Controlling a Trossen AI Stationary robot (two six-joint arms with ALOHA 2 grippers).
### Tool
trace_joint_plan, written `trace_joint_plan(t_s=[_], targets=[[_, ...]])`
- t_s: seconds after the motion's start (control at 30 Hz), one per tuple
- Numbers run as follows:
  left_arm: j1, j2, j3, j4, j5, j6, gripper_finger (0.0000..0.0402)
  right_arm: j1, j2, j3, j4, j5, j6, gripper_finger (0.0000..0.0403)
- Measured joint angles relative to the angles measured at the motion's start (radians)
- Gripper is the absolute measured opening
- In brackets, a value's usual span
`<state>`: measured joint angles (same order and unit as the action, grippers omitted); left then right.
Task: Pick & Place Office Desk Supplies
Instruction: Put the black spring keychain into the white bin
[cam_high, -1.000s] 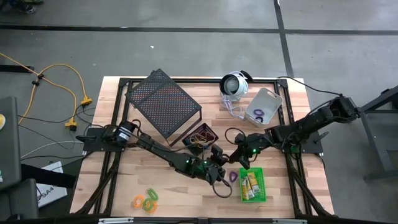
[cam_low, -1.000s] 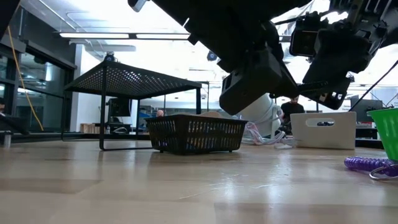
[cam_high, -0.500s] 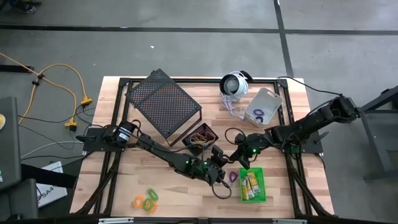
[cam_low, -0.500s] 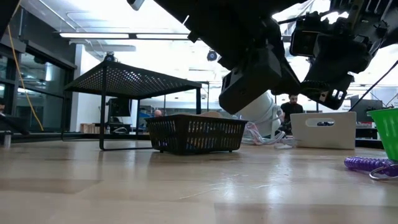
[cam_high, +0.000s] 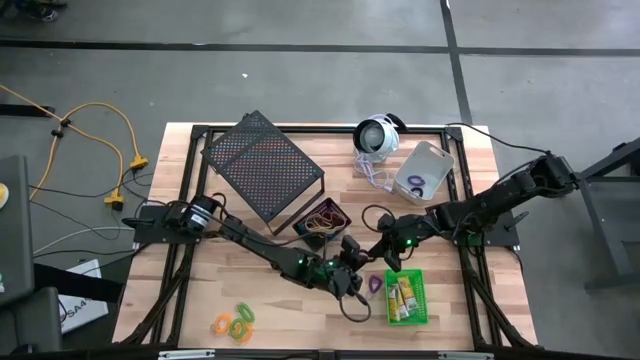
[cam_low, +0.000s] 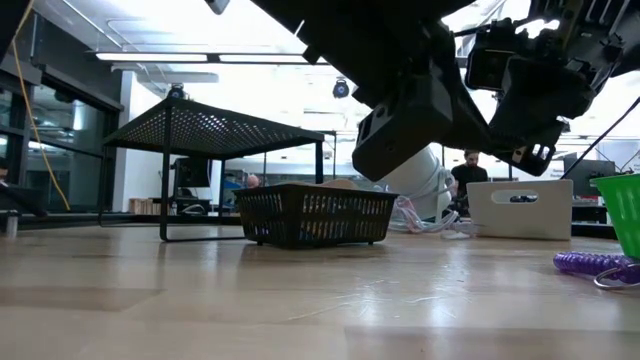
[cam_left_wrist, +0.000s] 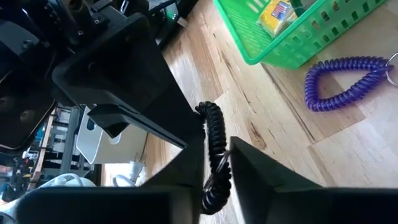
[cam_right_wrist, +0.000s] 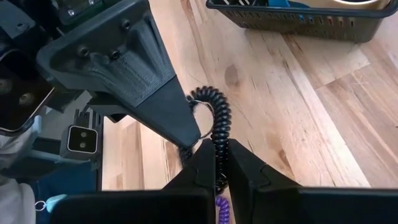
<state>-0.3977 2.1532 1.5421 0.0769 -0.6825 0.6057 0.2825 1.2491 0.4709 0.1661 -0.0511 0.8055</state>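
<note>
A black coiled loop (cam_left_wrist: 213, 127) hangs above the table's middle, between my two grippers, which meet tip to tip. My left gripper (cam_high: 352, 279) reaches in from the table's left, and the loop stands between its fingers (cam_left_wrist: 217, 165). My right gripper (cam_high: 381, 258) comes from the right and is shut on the same loop (cam_right_wrist: 221, 118). A purple coiled loop (cam_high: 370, 285) lies on the wood beside the green bin (cam_high: 422, 300), which holds yellow pieces (cam_high: 402, 293). Orange and green loops (cam_high: 235, 322) lie near the front left. My left gripper has one stretch of the black coil (cam_left_wrist: 216, 186) between its two fingers, which slant down from the table's left. The coil is clear of the table. My right gripper pinches another stretch of the coil (cam_right_wrist: 219, 144) between its two fingers, slanting down from the table's right. The coil curls up beyond the fingertips, lifted clear.
The black mesh rack (cam_high: 262, 165) stands at the far left, with a black bin (cam_high: 335, 208) of loops beside it. A grey bin (cam_high: 432, 160) with a purple loop and the round corded device (cam_high: 377, 135) sit at the far right. Bare wood lies along the front edge.
In the low view my right gripper's fingers have drawn together. Both arms have stayed where they were, and the black coil remains lifted between them.
</note>
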Motion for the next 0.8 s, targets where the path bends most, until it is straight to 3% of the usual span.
trace_joint_plan(t_s=[0.33,0.8], targets=[[-0.007,0.000,0.000,-0.001,0.002,0.018,0.0173,0.000,0.000,0.000,0.000,0.000,0.002,0.0006],[-0.080,0.000,0.000,-0.001,-0.002,-0.027,0.0179,-0.028,0.000,0.000,0.000,0.021,-0.024,0.0006]])
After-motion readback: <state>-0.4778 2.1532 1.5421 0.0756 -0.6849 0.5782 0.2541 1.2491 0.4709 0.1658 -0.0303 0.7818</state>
